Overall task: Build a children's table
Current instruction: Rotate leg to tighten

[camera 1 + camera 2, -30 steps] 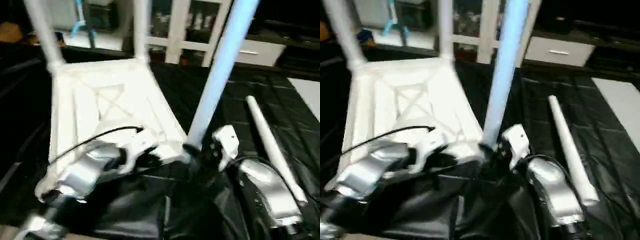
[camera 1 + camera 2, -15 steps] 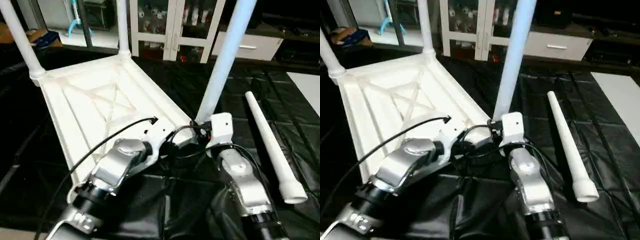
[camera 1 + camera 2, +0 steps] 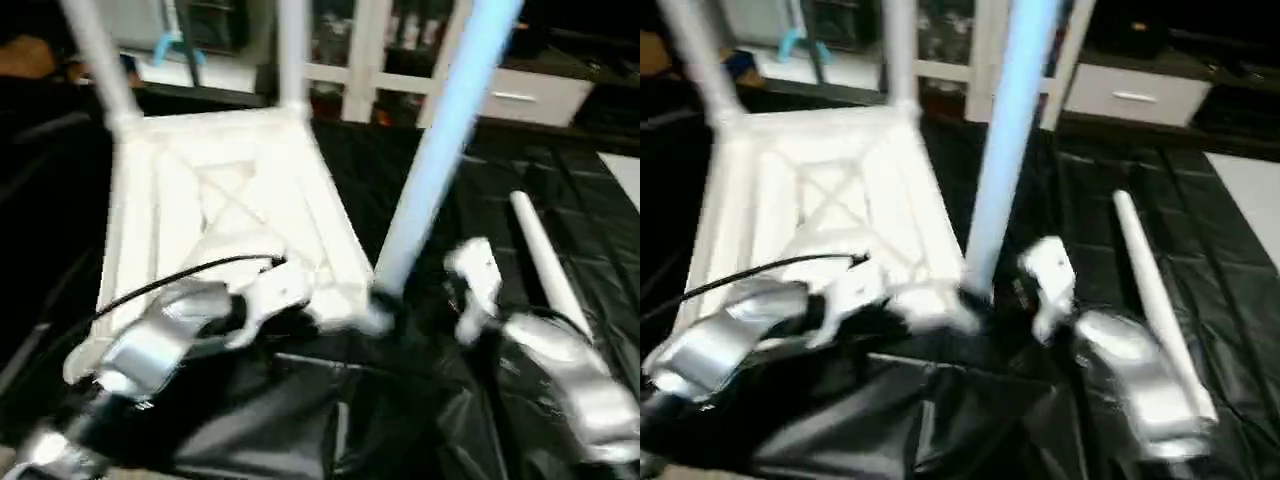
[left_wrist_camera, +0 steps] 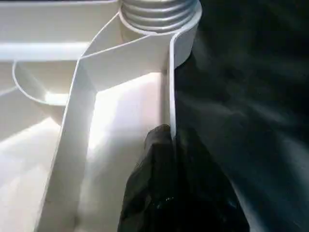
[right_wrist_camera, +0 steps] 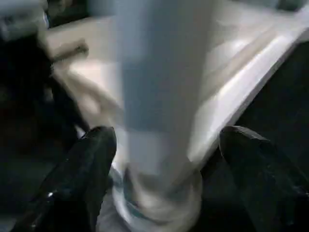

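On the black sheet [image 3: 560, 200], the table top [image 3: 215, 210] lies ribs-up with three legs standing in its corners. At the near-corner leg [image 3: 440, 150], the right gripper [image 5: 161, 145] has let go since a moment back; fingers [image 5: 84, 169] now spread either side, off it. Left gripper [image 4: 164, 159] pinched shut on the top's rim beside that socket. Fourth leg [image 3: 545, 265] lies loose right of it. No readable writing.

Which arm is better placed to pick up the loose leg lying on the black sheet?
The right. Its gripper stands open around the upright leg, and the loose leg lies just beside that arm. The left gripper is shut on the tabletop rim.
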{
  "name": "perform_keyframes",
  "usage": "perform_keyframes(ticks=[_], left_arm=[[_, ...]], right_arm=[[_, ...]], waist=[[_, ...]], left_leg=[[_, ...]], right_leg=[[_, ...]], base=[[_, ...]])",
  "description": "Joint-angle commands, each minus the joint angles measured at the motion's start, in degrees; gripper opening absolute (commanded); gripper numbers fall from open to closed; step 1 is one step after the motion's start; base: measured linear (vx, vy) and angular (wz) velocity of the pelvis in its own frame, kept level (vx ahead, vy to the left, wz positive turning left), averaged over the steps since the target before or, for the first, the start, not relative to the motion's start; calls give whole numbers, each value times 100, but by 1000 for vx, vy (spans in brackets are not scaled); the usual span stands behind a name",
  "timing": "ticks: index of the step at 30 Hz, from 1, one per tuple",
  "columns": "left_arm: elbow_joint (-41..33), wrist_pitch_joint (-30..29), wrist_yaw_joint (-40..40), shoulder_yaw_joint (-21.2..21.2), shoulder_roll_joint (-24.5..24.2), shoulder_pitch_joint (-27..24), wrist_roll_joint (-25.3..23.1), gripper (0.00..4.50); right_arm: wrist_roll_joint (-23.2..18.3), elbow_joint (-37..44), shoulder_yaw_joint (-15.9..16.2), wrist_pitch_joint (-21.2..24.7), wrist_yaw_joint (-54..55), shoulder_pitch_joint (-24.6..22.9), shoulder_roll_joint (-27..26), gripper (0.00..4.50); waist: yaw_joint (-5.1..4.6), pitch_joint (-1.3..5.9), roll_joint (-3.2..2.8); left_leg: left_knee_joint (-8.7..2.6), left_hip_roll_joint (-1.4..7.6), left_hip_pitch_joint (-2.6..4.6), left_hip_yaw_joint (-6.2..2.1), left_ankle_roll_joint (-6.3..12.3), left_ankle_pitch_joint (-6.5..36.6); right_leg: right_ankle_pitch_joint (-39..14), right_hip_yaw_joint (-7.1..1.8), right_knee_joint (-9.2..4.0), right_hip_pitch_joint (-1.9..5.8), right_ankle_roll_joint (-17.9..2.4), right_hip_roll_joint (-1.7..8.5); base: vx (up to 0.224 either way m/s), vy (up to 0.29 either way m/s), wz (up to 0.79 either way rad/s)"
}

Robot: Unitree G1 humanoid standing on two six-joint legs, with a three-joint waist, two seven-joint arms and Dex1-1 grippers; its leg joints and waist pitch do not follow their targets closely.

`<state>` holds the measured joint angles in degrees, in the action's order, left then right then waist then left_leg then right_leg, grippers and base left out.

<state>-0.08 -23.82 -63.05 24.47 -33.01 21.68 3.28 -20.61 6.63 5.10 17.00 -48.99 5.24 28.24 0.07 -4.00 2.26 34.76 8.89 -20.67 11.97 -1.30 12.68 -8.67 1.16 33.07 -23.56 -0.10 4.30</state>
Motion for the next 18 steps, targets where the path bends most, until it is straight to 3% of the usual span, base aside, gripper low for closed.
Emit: perform_keyframes(ticks=[1, 4, 8, 15, 16, 18], left_arm=[[179, 41, -364, 302, -54, -192, 5, 0], [179, 116, -421, 312, -120, -186, 101, 0], [209, 209, -480, 275, -129, -186, 91, 0], [193, 254, -594, 307, -104, -189, 84, 0], [199, 260, -606, 312, -102, -184, 83, 0], [206, 269, -620, 332, -97, -171, 88, 0]], right_arm=[[-94, 23, -51, -73, -490, -61, 196, 372], [-88, -102, 8, -213, -754, -93, 411, 372], [-123, -144, 97, -254, -949, -71, 531, 372], [-84, -286, 150, -428, -1094, 39, 313, 372], [-72, -299, 181, -437, -1095, 54, 275, 372], [-21, -422, 257, -512, -1083, 105, 189, 354]], waist=[[-21, 237, -2], [-2, 234, 27], [-7, 244, 40], [-3, 273, 20], [1, 274, -17], [-3, 284, 3]], left_leg=[[-538, 455, 112, -206, 189, 1559], [-541, 454, 127, -222, 77, 1731], [-543, 448, 95, -235, 94, 1625], [-529, 449, 89, -223, 177, 1360], [-529, 448, 93, -222, 193, 1301], [-518, 445, 96, -208, 217, 1231]], right_leg=[[-1867, -218, -360, 139, -1254, 357], [-2280, -237, -391, 121, -1119, 380], [-2264, -239, -387, 146, -1070, 386], [-1806, -230, -341, 159, -1240, 374], [-1686, -231, -328, 160, -1278, 374], [-1556, -229, -319, 165, -1325, 368]], base=[[0, 0, 0], [0, 0, 0], [0, 0, 0], [0, 0, 0], [0, 0, 0], [0, 0, 0]])
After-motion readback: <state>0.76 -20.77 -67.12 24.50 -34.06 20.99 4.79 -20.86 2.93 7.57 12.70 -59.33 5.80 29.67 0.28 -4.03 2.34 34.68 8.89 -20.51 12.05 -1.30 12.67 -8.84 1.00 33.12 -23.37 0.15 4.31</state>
